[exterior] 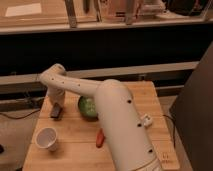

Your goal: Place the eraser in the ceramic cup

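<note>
The eraser [56, 113] is a small dark block at the left of the wooden table [75, 155], directly under my arm's end. My gripper [56, 105] points down at the eraser and meets it from above; the arm hides the contact. The ceramic cup [47, 138] is a small white tapered cup. It stands upright near the table's front left, a short way in front of the eraser and the gripper.
A green bowl [87, 107] sits just right of the gripper, partly behind my arm. An orange-red carrot-shaped thing [100, 138] lies in front of the bowl. A small white object [145, 121] lies at the right. A dark low wall runs behind the table.
</note>
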Tool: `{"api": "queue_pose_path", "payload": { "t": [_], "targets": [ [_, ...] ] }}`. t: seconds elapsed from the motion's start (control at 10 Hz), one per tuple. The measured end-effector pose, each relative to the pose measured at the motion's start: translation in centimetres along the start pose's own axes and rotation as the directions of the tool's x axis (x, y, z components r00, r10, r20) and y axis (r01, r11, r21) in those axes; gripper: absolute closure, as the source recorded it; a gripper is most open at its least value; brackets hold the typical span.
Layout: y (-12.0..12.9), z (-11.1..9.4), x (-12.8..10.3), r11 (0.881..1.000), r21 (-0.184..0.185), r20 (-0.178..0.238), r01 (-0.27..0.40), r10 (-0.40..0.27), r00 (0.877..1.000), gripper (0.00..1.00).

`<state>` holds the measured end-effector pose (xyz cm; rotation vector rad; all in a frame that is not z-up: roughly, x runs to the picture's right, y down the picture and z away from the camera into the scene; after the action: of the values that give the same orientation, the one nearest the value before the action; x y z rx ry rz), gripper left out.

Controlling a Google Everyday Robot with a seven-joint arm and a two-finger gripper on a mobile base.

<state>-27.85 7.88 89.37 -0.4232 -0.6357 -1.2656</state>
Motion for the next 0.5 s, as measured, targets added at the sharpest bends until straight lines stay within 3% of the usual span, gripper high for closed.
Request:
{"api": "queue_pose_path", "payload": {
  "t": [0.5],
  "targets": [
    [0.4, -3.3, -1.1, 0.994, 0.082, 0.063, -0.076, 0.071, 0.995, 1.0]
  ]
}}
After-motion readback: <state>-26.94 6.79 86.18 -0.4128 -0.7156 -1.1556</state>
